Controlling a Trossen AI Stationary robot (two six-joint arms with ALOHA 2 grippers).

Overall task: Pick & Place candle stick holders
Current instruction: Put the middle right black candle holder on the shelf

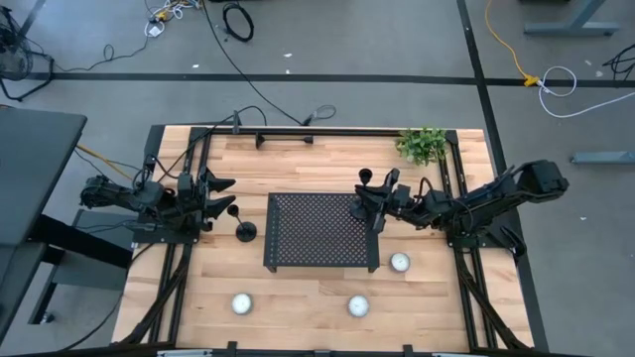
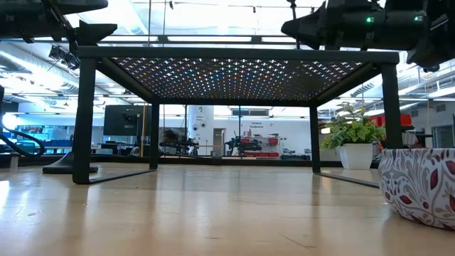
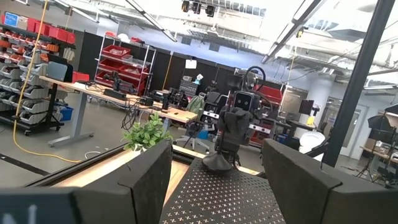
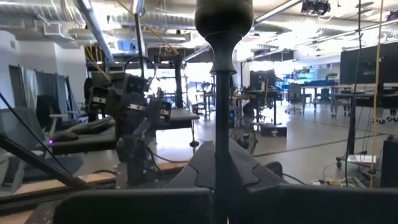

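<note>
Near the front tabletop edge lie three small white candles. Beyond, the right claw clamps a candle stick holder over the perforated tray; another holder stands just left of the tray, near the gaping left claw.

the counter is pale wood with a straight plank grain, framed by black rails. the tray is black, its top a regular grid of small holes that show as bright dots from below. the candle stick holders are plain black: one just left of the tray, one in the right claw. both arms and the left claw are dark too. the plant is green, in a white pot. three small cups look white from above; the nearest one shows dark red leaf shapes on white. the floor is grey.
</note>
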